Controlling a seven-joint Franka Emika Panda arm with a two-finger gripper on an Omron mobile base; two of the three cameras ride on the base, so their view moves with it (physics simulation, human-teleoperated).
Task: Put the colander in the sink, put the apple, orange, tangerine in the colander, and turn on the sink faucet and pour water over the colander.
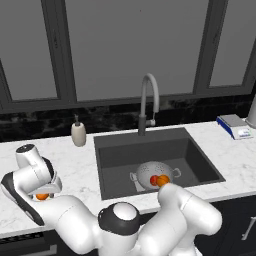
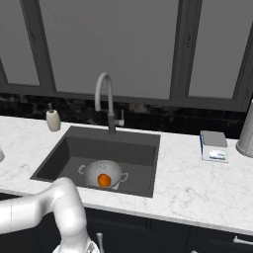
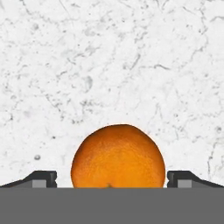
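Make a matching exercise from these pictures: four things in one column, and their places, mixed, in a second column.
Things:
1. colander
2. apple
3. fruit on the counter
4. soap bottle

Places:
a. on the marble counter, between the open end effector's fingertips
b. on the counter left of the sink faucet
c. on the floor of the sink
d. inside the colander, beside an orange fruit

Pairs: 1-c, 2-d, 3-a, 4-b
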